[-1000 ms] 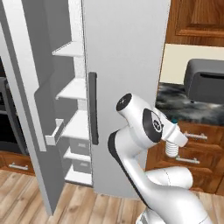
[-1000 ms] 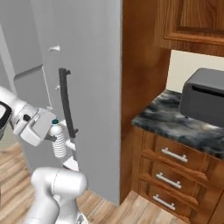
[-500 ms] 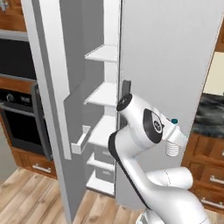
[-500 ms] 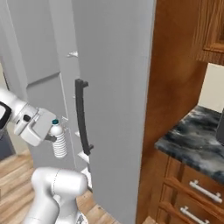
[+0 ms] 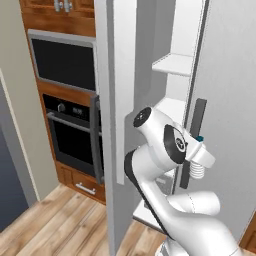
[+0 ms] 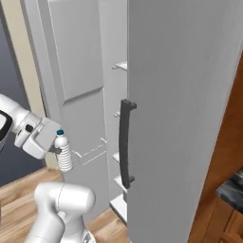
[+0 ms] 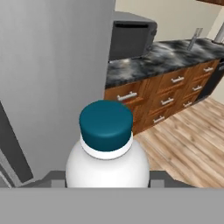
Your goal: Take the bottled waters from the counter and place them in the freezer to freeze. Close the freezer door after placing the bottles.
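Observation:
My gripper is shut on one bottled water, a small whitish bottle with a blue cap, held upright at chest height in front of the freezer. In the left base view the bottle hangs by the dark handle of the closed right-hand door. The hand view looks down on the bottle's cap, with the gripper clamped around the body. The freezer door stands open, showing white shelves. The counter lies behind, its corner at the right edge.
The closed grey right-hand door carries a dark vertical handle. A black-glass wall oven sits left of the open door. On the counter stands a dark toaster, above wooden drawers. Wooden floor lies below.
The whole picture has slid right: the base has swung left towards the open freezer, so toaster and most of the counter have left the base views. The bottle stays in the gripper.

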{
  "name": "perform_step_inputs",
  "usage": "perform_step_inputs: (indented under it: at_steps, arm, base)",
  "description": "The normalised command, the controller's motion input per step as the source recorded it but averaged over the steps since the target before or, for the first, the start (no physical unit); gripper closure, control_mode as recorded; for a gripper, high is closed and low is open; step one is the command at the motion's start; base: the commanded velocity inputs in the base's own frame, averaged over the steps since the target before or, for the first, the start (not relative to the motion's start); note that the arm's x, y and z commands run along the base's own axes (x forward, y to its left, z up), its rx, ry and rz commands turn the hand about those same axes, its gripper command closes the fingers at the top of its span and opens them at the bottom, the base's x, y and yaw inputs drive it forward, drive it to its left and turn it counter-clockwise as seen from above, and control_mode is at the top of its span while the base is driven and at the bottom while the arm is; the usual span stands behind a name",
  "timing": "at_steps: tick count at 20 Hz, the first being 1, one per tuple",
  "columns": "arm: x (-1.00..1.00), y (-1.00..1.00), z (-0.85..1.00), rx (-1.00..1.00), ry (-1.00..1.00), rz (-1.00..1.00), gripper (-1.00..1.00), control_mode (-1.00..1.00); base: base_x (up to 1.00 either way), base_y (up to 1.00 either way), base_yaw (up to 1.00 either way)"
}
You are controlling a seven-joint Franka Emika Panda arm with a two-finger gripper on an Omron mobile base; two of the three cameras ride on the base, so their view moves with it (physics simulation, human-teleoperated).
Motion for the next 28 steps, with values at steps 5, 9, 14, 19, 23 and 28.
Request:
perform_step_inputs:
  at_steps: [5,9,14,19,23,28]
  arm:
    - [0.0,0.0,0.0,0.0,0.0,0.0,1.0,1.0]
    - [0.0,0.0,0.0,0.0,0.0,0.0,1.0,1.0]
    - [0.0,0.0,0.0,0.0,0.0,0.0,1.0,1.0]
    - [0.0,0.0,0.0,0.0,0.0,0.0,1.0,1.0]
    - [0.0,0.0,0.0,0.0,0.0,0.0,1.0,1.0]
    - [0.0,0.0,0.0,0.0,0.0,0.0,1.0,1.0]
  base:
    - [0.38,0.03,0.13]
    - [0.44,0.0,0.05]
    - [0.58,0.0,0.13]
    - [0.59,-0.03,0.13]
    - [0.36,-0.06,0.09]
    - [0.17,0.0,0.03]
